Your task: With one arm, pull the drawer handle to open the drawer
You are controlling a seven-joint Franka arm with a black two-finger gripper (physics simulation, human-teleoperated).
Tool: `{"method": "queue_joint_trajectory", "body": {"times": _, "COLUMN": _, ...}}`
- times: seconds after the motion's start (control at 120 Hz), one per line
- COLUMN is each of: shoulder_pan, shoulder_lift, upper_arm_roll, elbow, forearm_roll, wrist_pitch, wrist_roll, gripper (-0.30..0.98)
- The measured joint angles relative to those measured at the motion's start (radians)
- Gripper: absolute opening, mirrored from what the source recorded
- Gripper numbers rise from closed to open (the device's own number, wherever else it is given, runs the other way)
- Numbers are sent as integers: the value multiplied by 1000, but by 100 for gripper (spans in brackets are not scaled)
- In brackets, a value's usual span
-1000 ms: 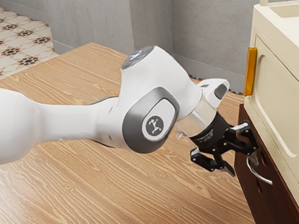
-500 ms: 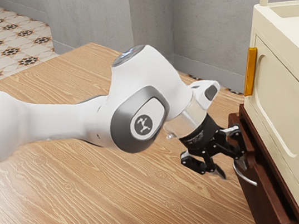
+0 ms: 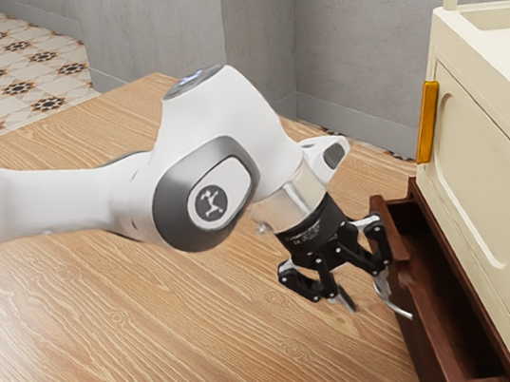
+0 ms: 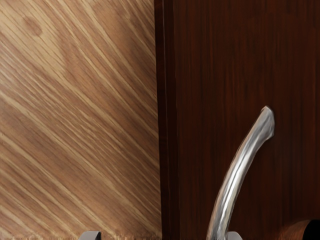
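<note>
My gripper (image 3: 364, 296) is open in the exterior view, at the front of the brown drawer (image 3: 419, 345), with one finger at the silver handle (image 3: 398, 308). The drawer stands partly out of its cabinet, its inside showing. In the wrist view, the gripper (image 4: 162, 235) has its tips wide apart. The curved handle (image 4: 235, 177) runs down beside one tip, in front of the dark drawer face (image 4: 205, 100); the other tip is well away from it, over the wood. Contact at the handle is partly hidden.
A cream cabinet (image 3: 487, 178) with a yellow handle (image 3: 426, 123) stands above the drawer. The wooden surface (image 3: 214, 339) spreads below the arm, and a grey wall (image 3: 353, 52) rises behind.
The drawer has slid out of its cabinet toward the exterior view's left, from closed to partly open. My gripper and the handle have moved the same way together, the gripper staying open.
</note>
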Motion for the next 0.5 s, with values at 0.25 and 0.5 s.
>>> {"method": "queue_joint_trajectory", "body": {"times": 0.25, "shoulder_pan": 12, "shoulder_lift": -35, "upper_arm_roll": 10, "elbow": -27, "forearm_roll": 7, "wrist_pitch": -60, "wrist_roll": -64, "gripper": 26}}
{"method": "queue_joint_trajectory", "body": {"times": 0.5, "shoulder_pan": 34, "shoulder_lift": -94, "upper_arm_roll": 22, "elbow": -69, "forearm_roll": 8, "wrist_pitch": -118, "wrist_roll": -117, "gripper": 26}}
